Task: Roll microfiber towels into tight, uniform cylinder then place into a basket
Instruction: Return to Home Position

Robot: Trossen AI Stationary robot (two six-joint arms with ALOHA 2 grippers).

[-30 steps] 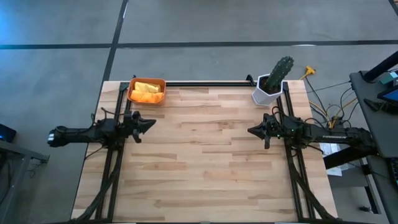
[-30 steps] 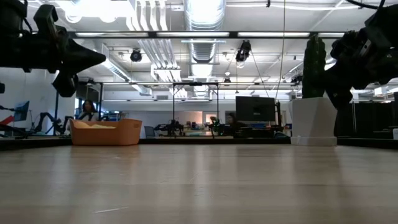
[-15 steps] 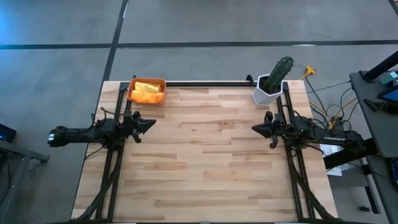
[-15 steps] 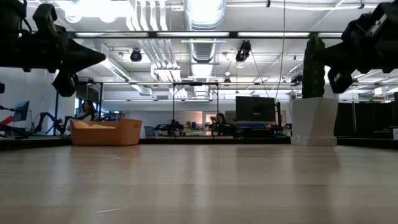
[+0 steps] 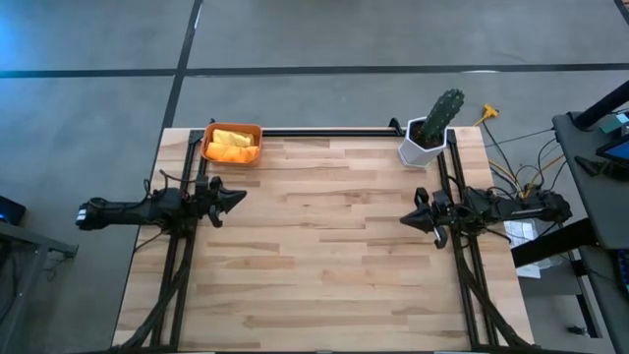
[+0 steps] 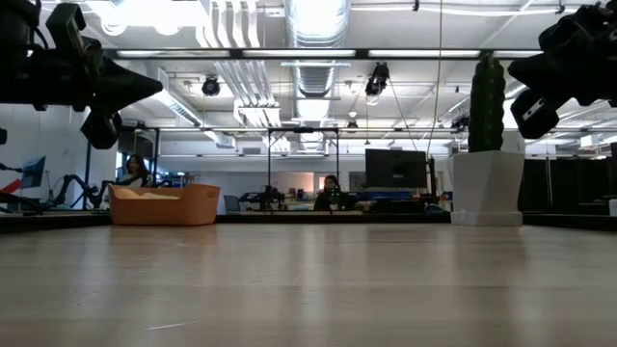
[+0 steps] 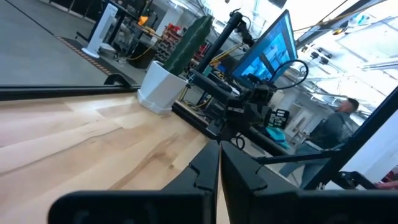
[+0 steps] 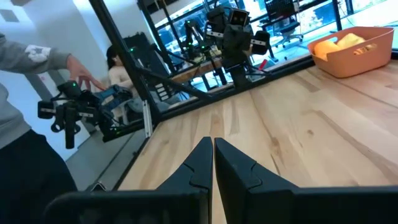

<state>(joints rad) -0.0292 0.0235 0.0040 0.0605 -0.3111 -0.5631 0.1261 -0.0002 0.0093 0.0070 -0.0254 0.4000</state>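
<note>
step in hand: drawing both arms back to rest; rolling and placing judged finished, with nothing left loose on the table (image 5: 324,246).
left gripper (image 5: 234,197): fingers pressed together with nothing between them, raised over the table's left side, near the basket but apart from it, tips aimed at the table's middle.
right gripper (image 5: 408,218): fingers likewise closed and empty, raised over the right side, near the white cactus pot (image 5: 417,149) yet clear of it, tips aimed back toward the left arm.
basket (image 5: 232,161): at the table's back left corner, long side along the back edge.
yellow towel (image 5: 234,138): rolled, lying inside the basket on the back-edge side.
orange towel (image 5: 226,152): rolled, inside too, just beside the yellow one on the side toward the table's middle, seemingly touching it.
long axis: both rolls apparently laid along the basket's long side, parallel to the back edge, ends facing the short walls; tightness too small to judge.
doing it well: keep the jaws closed and each arm raised, retreat along its own side, slow and level.
watch for: no sweep over the basket rim, no brush against the cactus.
</note>
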